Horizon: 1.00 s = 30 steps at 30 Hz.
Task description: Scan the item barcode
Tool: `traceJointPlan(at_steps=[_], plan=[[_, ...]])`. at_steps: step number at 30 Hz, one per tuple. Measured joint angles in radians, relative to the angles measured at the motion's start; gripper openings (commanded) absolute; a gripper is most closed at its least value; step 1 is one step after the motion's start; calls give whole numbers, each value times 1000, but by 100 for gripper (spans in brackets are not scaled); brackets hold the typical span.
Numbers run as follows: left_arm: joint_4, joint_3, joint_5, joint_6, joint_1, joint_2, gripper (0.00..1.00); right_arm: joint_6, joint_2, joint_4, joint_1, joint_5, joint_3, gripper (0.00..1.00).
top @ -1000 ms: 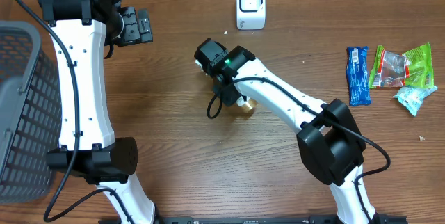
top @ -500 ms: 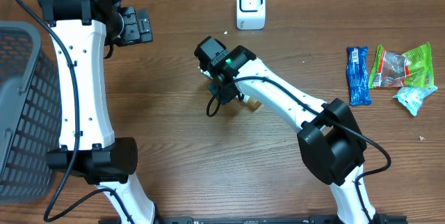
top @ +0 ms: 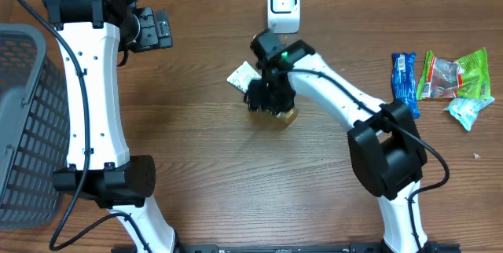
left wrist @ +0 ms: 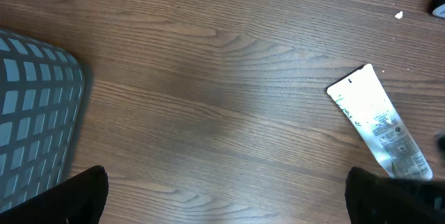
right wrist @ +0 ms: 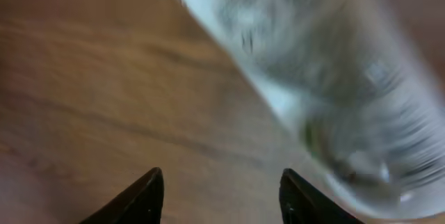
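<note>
Lying on wood-grain tbl (left wrist: 208, 78), flat-crimped white tube (left wrist: 379, 123).

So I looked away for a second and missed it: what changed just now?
The right pincer opened and let go of the tube. Its arm turned the pincer. The left arm, basket and snack packets stayed put.
</note>
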Motion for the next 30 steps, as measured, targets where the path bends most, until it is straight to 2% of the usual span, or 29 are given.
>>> traceJointPlan(at_steps=[4, 10, 13, 16, 18, 22, 24, 25, 30], plan=[[0, 0, 0, 0, 0, 0, 100, -1, 0, -40, 12, 23, -51, 53], [0, 0, 0, 0, 0, 0, 100, -66, 0, -10, -45, 261, -58, 53], [0, 0, 0, 0, 0, 0, 100, -188, 0, 169, -134, 351, -59, 54], [0, 0, 0, 0, 0, 0, 100, -283, 0, 322, -183, 379, -60, 60], [0, 0, 0, 0, 0, 0, 100, -313, 0, 357, -203, 381, -60, 63], [0, 0, 0, 0, 0, 0, 100, -322, 0, 331, -255, 238, -60, 70], [0, 0, 0, 0, 0, 0, 100, -287, 0, 301, -269, 134, -60, 83], [0, 0, 0, 0, 0, 0, 100, -238, 0, 278, -273, 32, -60, 84], [0, 0, 0, 0, 0, 0, 100, -121, -1, 280, -242, -111, -77, 81]])
